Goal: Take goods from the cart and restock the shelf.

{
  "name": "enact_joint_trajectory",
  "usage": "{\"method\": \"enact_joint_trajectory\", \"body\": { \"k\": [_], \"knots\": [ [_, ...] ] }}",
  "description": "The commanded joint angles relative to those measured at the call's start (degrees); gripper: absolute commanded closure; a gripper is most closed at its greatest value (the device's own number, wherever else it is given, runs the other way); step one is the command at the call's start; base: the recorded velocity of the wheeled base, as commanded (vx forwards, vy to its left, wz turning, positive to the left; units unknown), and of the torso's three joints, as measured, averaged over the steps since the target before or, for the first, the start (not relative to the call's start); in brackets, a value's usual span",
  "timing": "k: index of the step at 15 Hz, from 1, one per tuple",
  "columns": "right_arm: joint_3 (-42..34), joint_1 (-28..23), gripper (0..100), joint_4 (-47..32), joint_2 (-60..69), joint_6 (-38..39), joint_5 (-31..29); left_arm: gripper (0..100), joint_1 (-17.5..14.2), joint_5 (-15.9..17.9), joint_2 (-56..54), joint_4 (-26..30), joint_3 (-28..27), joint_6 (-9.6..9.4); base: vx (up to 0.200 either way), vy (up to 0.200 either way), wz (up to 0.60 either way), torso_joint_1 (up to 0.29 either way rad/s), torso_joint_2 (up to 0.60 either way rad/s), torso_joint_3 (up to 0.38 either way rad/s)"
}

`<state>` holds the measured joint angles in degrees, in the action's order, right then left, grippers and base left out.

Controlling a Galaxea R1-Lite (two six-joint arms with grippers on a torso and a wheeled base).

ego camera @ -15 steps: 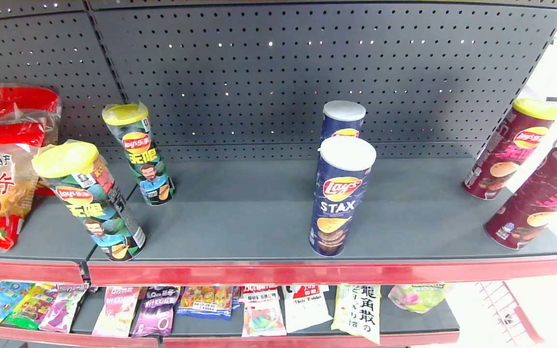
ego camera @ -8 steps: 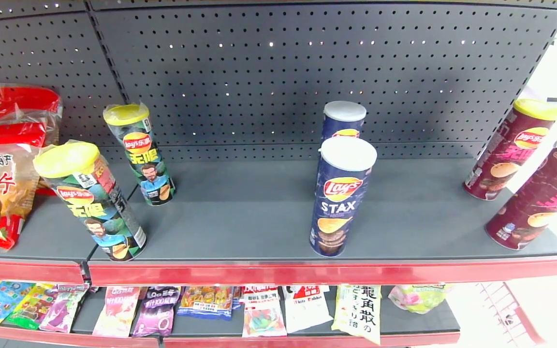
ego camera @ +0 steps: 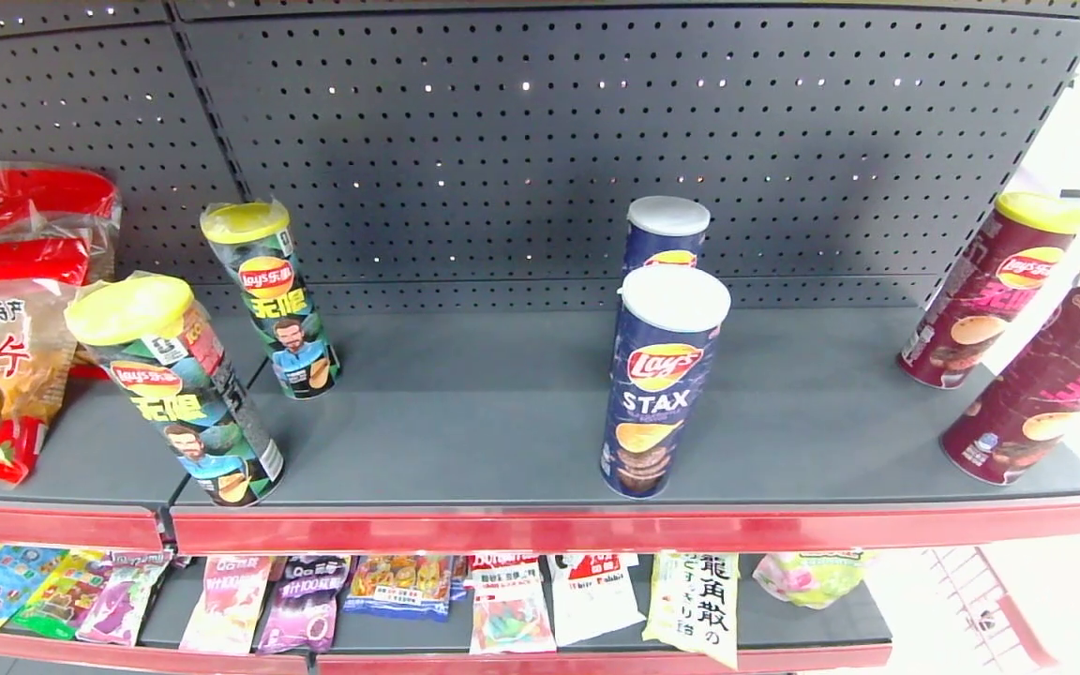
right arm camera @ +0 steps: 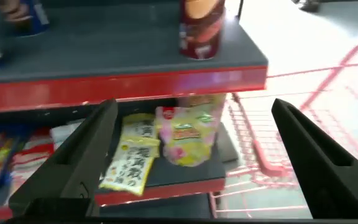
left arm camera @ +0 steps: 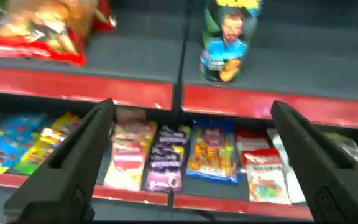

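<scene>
The left gripper (left arm camera: 192, 106) and the right gripper (right arm camera: 194, 102) both hang empty with fingers spread wide, just before the red front edge of the shelf (ego camera: 484, 412). The cart (ego camera: 967, 586) stands low beside the shelf's right end. On the shelf, green cans (ego camera: 174, 389) stand at its left, blue cans (ego camera: 657, 384) near its middle, and maroon cans (ego camera: 1037, 375) at its right end.

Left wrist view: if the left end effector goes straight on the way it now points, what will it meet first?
Probably the shelf's red front edge, seen just beyond the open left end effector. Depth is unclear: a little higher, it would meet the green chip can behind that edge.
</scene>
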<state>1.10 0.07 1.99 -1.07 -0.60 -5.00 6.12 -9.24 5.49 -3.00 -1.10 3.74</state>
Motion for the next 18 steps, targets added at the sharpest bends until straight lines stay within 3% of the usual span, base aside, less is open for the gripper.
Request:
{"method": "enact_joint_trajectory", "body": {
  "k": [1, 2, 5, 6, 7, 8, 9, 10, 11, 13, 14, 15, 16, 17, 18],
  "knots": [
    [-1.1, -0.1, 0, 0.3, 1.0, -0.6, 10.1, 0, 0.0, -0.4, -0.1, 0.9, 1.0, 0.12, 0.0, 0.0, 0.0, 0.0, 0.0, 0.0],
    [-1.1, -0.1, 0, -2.0, 1.0, 0.2, 8.7, 0, -0.6, -1.9, 0.3, 1.2, 0.9, 0.74, 0.0, 0.0, 0.0, 0.0, 0.0, 0.0],
    [-1.1, -0.1, 0, -2.1, 1.0, 0.2, 4.9, 0, -9.4, -3.5, 1.1, 1.6, 0.7, 0.65, 0.0, 0.0, 0.0, 0.0, 0.0, 0.0],
    [-1.1, -0.1, 0, -2.1, 1.0, 0.5, 4.8, 0, -11.8, -1.0, -0.1, 0.9, 1.0, 0.48, 0.0, 0.0, 0.0, 0.0, 0.0, 0.0],
    [-1.1, -0.1, 0, -2.1, 1.0, 0.6, 4.8, 0, -11.8, 3.3, -0.1, 0.7, 1.0, 0.92, 0.0, 0.0, 0.0, 0.0, 0.0, 0.0],
    [-1.1, -0.1, 0, -2.1, 1.0, 0.7, 4.8, 0, -11.8, 13.5, -0.2, -0.4, 0.9, 1.62, 0.0, 0.0, 0.0, 0.0, 0.0, 0.0],
    [-1.1, -0.1, 0, -2.1, 1.0, 0.7, 4.7, 0, -11.8, 17.2, -0.2, -0.8, 1.0, 0.83, 0.0, 0.0, 0.0, 0.0, 0.0, 0.0],
    [-1.1, -0.1, 0, -2.1, 1.0, 0.7, 4.7, 0, -11.8, 17.1, -0.2, 0.0, 1.0, -1.72, 0.0, 0.0, 0.0, 0.0, 0.0, 0.0],
    [-1.1, -0.2, 0, -2.1, 1.0, 0.6, 4.7, 0, -11.8, 13.7, -0.2, 0.4, 1.0, -3.83, 0.0, 0.0, 0.0, 0.0, 0.0, 0.0],
    [-1.1, -0.1, 0, -2.1, 1.0, 0.7, 4.7, 0, -11.8, 0.8, -0.2, 0.4, 1.1, -3.22, 0.0, 0.0, 0.0, 0.0, 0.0, 0.0],
    [-1.1, -0.1, 0, -2.1, 1.0, 0.7, 4.7, 0, -11.8, -0.2, -0.1, 0.5, 1.1, -1.46, 0.0, 0.0, 0.0, 0.0, 0.0, 0.0],
    [-1.1, -0.1, 0, -2.1, 1.0, 0.7, 4.7, 0, -11.8, 2.1, -0.2, 0.8, 1.1, -0.23, 0.0, 0.0, 0.0, 0.0, 0.0, 0.0],
    [-1.1, -0.1, 0, -2.1, 1.0, 0.6, 4.7, 0, -11.8, 7.8, -0.2, 3.0, 1.0, -0.58, 0.0, 0.0, 0.0, 0.0, 0.0, 0.0],
    [-1.1, -0.1, 0, -2.1, 1.0, 0.6, 4.7, 0, -11.8, 11.3, -0.2, 3.1, 1.0, -2.42, 0.0, 0.0, 0.0, 0.0, 0.0, 0.0],
    [-1.1, -0.1, 0, -2.1, 1.0, 0.6, 4.7, 0, -11.3, 12.2, -0.2, 3.3, 0.9, -4.45, 0.0, 0.0, 0.0, 0.0, 0.0, 0.0]
  ]
}}
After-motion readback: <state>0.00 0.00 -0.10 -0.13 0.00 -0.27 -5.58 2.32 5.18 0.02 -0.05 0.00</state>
